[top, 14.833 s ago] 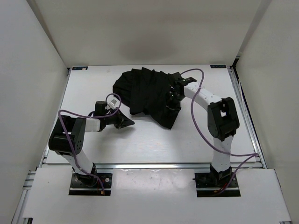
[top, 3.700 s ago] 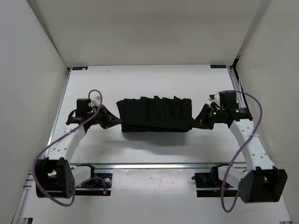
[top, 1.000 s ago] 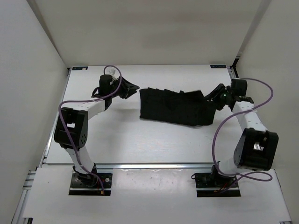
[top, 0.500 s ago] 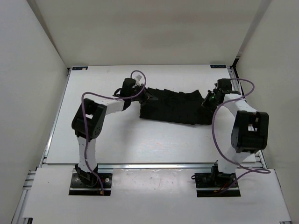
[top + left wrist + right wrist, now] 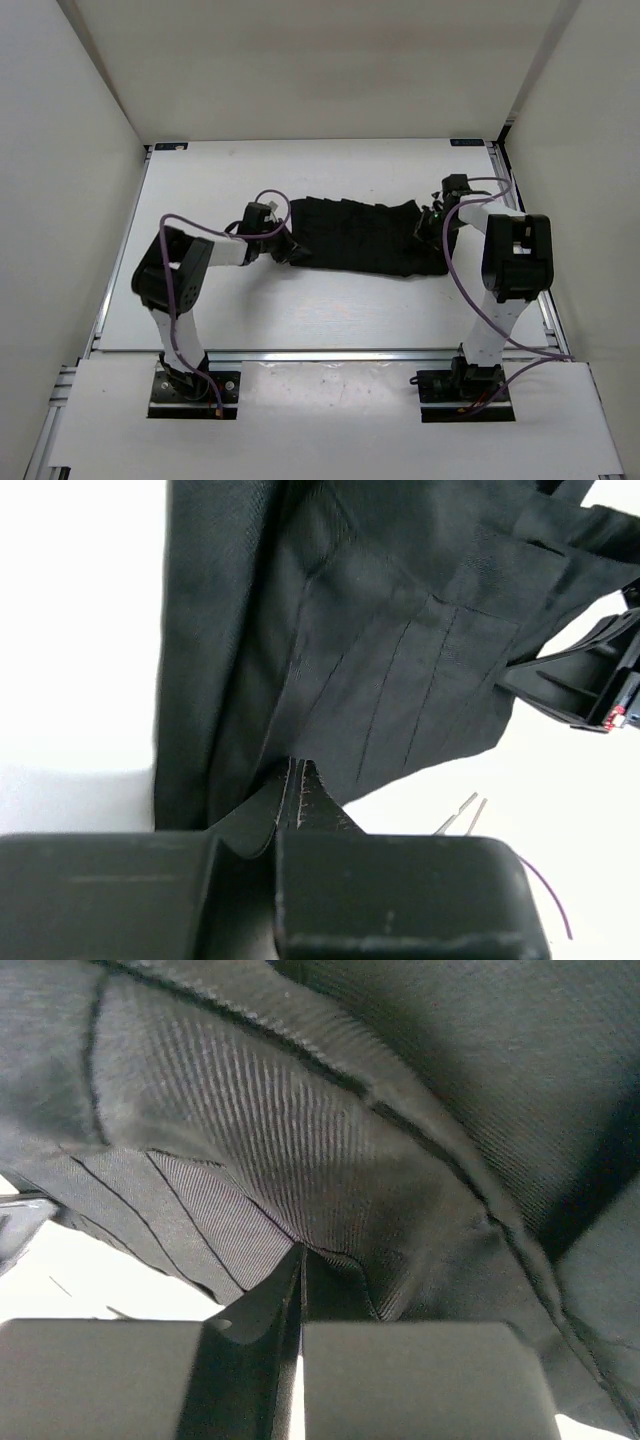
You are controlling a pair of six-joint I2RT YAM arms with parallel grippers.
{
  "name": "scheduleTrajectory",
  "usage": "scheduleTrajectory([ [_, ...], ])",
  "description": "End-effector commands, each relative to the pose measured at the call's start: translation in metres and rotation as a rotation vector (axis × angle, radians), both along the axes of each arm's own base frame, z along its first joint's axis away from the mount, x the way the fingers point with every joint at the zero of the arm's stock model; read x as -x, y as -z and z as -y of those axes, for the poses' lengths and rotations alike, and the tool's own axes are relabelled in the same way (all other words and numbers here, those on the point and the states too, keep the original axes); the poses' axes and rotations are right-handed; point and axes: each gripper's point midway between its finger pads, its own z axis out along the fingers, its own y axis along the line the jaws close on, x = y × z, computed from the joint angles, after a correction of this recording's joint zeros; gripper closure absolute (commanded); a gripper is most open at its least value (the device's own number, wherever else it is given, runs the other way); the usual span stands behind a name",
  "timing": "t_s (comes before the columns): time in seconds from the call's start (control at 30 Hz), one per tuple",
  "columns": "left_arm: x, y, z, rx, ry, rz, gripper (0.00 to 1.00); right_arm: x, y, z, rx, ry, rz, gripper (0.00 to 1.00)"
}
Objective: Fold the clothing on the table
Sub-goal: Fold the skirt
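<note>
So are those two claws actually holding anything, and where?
Both pinch the black clothing: left claw at its left end, right claw at its right end.

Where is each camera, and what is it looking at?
Top external: above and behind, looking down at the table, both arms and the clothing.
Left wrist: on the left arm, its shut fingers pinching cloth.
Right wrist: on the right arm, its shut fingers pinching cloth.
All three views share the clothing.
</note>
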Motion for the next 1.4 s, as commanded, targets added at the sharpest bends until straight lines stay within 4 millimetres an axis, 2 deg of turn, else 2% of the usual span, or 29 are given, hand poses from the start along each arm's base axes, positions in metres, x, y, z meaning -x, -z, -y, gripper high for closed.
scheduleTrajectory([
  [0.0, 0.01, -0.022, -0.024, -0.054, -0.035, 0.072, 1.0, 0.029, -0.002, -0.015, -0.031, -0.081, -0.056, 1.0],
  [0.07, 0.026, -0.023, -0.035, -0.06, -0.035, 0.061, 1.0, 0.046, 0.001, -0.024, -0.036, -0.12, -0.099, 1.0],
  [0.1, 0.039, -0.013, -0.043, -0.077, -0.034, 0.026, 1.0, 0.053, -0.001, -0.023, -0.036, -0.127, -0.108, 1.0],
  [0.23, 0.063, -0.017, -0.059, -0.083, -0.036, 0.015, 1.0, 0.089, 0.001, -0.035, -0.029, -0.208, -0.156, 1.0],
  [0.27, 0.073, -0.014, -0.06, -0.079, -0.028, -0.004, 1.0, 0.095, -0.003, -0.04, -0.033, -0.228, -0.155, 1.0],
  [0.33, 0.084, -0.012, -0.064, -0.08, -0.022, -0.024, 1.0, 0.103, -0.006, -0.037, -0.015, -0.238, -0.157, 1.0],
  [0.4, 0.084, -0.022, -0.063, -0.065, -0.01, -0.003, 1.0, 0.103, -0.018, -0.037, -0.002, -0.246, -0.135, 0.98],
  [0.47, 0.078, -0.037, -0.061, -0.04, -0.005, 0.01, 1.0, 0.086, -0.043, -0.036, 0.006, -0.25, -0.045, 0.89],
  [0.5, 0.072, -0.045, -0.06, -0.033, -0.005, 0.03, 1.0, 0.073, -0.062, -0.038, 0.004, -0.245, 0.025, 0.88],
  [0.57, 0.046, -0.07, -0.057, -0.014, -0.011, 0.088, 1.0, 0.052, -0.088, -0.04, 0.011, -0.244, 0.12, 0.88],
  [0.6, 0.037, -0.07, -0.058, -0.027, -0.011, 0.091, 1.0, 0.036, -0.102, -0.045, 0.012, -0.257, 0.177, 0.87],
  [0.63, 0.023, -0.08, -0.055, -0.026, -0.01, 0.12, 1.0, 0.032, -0.11, -0.048, 0.014, -0.263, 0.196, 0.88],
  [0.67, 0.018, -0.082, -0.054, -0.04, -0.004, 0.126, 1.0, 0.022, -0.113, -0.054, 0.014, -0.28, 0.203, 0.92],
  [0.7, 0.0, -0.101, -0.049, -0.035, 0.001, 0.172, 1.0, 0.014, -0.117, -0.065, -0.002, -0.313, 0.207, 0.95],
  [0.73, -0.008, -0.102, -0.051, -0.044, -0.01, 0.179, 1.0, 0.013, -0.105, -0.075, -0.004, -0.341, 0.176, 0.97],
  [0.77, -0.017, -0.11, -0.049, -0.054, -0.008, 0.204, 1.0, 0.007, -0.103, -0.081, -0.014, -0.355, 0.175, 0.98],
  [0.8, -0.019, -0.104, -0.049, -0.072, -0.005, 0.187, 1.0, 0.005, -0.096, -0.097, -0.014, -0.412, 0.178, 0.99],
  [0.83, -0.025, -0.11, -0.047, -0.072, -0.003, 0.2, 1.0, 0.004, -0.094, -0.106, -0.027, -0.433, 0.174, 1.0],
  [0.87, -0.028, -0.111, -0.048, -0.079, -0.002, 0.204, 1.0, 0.003, -0.083, -0.118, -0.032, -0.468, 0.156, 1.0],
  [0.9, -0.027, -0.109, -0.048, -0.088, 0.0, 0.197, 1.0, -0.003, -0.072, -0.131, -0.027, -0.492, 0.145, 1.0],
  [0.93, -0.025, -0.11, -0.047, -0.096, 0.009, 0.199, 1.0, 0.002, -0.059, -0.142, -0.027, -0.529, 0.116, 1.0],
  [0.97, -0.023, -0.105, -0.05, -0.107, 0.006, 0.193, 1.0, -0.005, -0.059, -0.15, -0.017, -0.545, 0.138, 1.0],
  [1.0, -0.021, -0.106, -0.051, -0.113, 0.005, 0.196, 1.0, -0.007, -0.051, -0.164, -0.02, -0.584, 0.138, 1.0],
  [1.13, -0.004, -0.096, -0.066, -0.106, -0.017, 0.164, 1.0, -0.003, -0.015, -0.187, 0.011, -0.655, 0.068, 1.0],
  [1.23, 0.0, -0.094, -0.081, -0.1, -0.052, 0.153, 1.0, 0.017, 0.005, -0.191, 0.035, -0.704, -0.015, 1.0],
  [1.37, 0.001, -0.097, -0.097, -0.099, -0.088, 0.15, 1.0, 0.055, 0.014, -0.199, 0.03, -0.808, -0.068, 1.0],
])
